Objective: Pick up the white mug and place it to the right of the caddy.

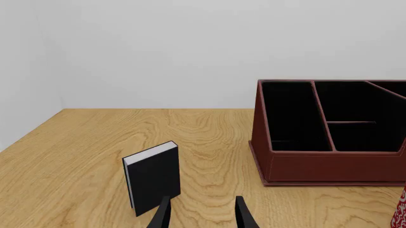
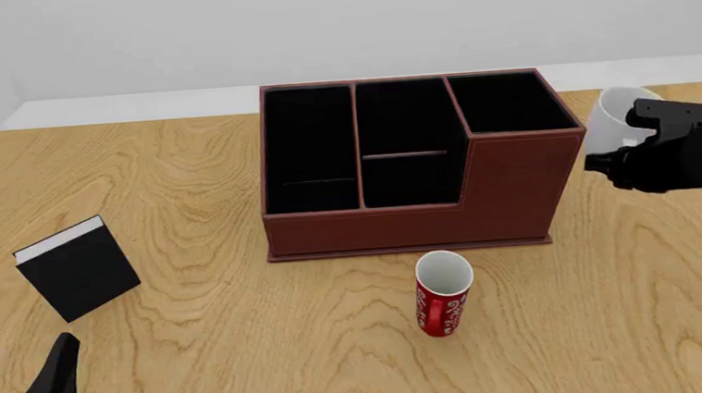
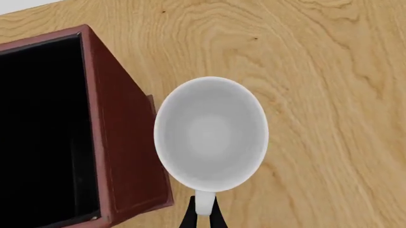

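Note:
The white mug shows from above in the right wrist view, close beside the taller end of the caddy. My right gripper is shut on the mug's loop handle. The front view puts the white mug just right of the reddish-brown caddy, with my right gripper at its near side. I cannot tell whether the mug touches the table. My left gripper stands open and holds nothing at the near left corner; it is seen as left gripper in its own wrist view.
A red mug with white lettering stands in front of the caddy. A small black book stands upright at the near left, just ahead of my left gripper. The table's far edge meets a pale wall.

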